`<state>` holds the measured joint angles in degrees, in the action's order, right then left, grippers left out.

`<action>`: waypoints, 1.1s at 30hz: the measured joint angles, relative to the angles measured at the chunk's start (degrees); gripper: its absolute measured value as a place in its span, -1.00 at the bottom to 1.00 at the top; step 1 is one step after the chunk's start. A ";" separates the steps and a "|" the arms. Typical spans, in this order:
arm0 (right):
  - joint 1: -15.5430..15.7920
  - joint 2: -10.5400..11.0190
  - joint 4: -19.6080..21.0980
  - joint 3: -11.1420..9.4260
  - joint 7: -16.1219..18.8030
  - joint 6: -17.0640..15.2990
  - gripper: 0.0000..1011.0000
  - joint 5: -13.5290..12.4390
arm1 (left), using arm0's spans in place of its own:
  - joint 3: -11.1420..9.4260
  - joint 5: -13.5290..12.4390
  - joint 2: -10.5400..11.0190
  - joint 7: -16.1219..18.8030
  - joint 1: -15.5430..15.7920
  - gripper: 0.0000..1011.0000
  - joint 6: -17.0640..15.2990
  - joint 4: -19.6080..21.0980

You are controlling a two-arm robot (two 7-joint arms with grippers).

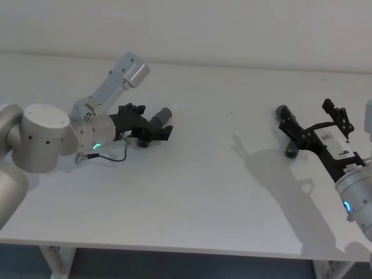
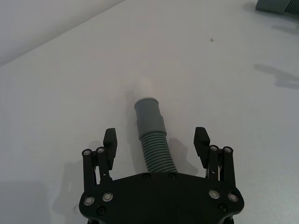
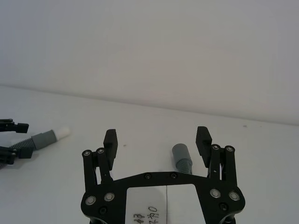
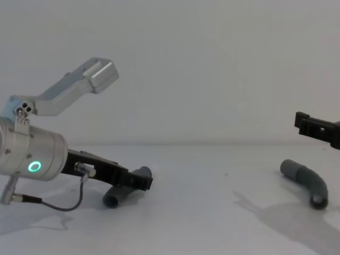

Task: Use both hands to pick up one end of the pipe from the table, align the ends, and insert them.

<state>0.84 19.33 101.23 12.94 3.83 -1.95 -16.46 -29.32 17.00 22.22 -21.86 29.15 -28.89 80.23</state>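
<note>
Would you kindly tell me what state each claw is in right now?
Left claw: open, straddling the ribbed pipe piece, not gripping it.
Right claw: open, over the other grey pipe piece, holding nothing.

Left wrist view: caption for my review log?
Open left gripper straddles a ribbed grey pipe lying on the table, unclamped.

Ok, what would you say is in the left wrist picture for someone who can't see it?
The black left claw is open over a white table, one finger each side of a grey ribbed pipe piece, not touching it. Another grey pipe end shows far off.
</note>
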 joint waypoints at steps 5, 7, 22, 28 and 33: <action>0.00 0.00 0.00 0.00 0.00 0.00 0.98 0.00 | 0.38 0.42 -0.75 -0.33 0.18 0.98 -0.15 -1.03; 0.00 0.00 0.00 0.00 0.00 0.00 0.98 0.00 | 0.51 0.64 -1.15 -0.67 0.43 0.98 -0.42 -1.66; 0.00 0.00 0.00 0.00 0.00 0.00 0.98 0.00 | -0.04 1.51 -1.71 -3.20 2.73 0.98 -3.41 -4.16; 0.00 0.00 0.00 0.00 0.00 0.00 0.98 0.00 | -0.60 1.64 -1.75 -4.02 3.83 0.98 -4.17 -5.17; 0.00 0.00 0.00 0.00 0.00 0.00 0.98 0.00 | -1.11 1.82 -2.05 -4.63 4.78 0.98 -4.41 -6.34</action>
<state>0.84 19.33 101.23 12.94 3.83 -1.95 -16.46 -30.43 18.81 20.17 -26.49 33.93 -33.30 73.89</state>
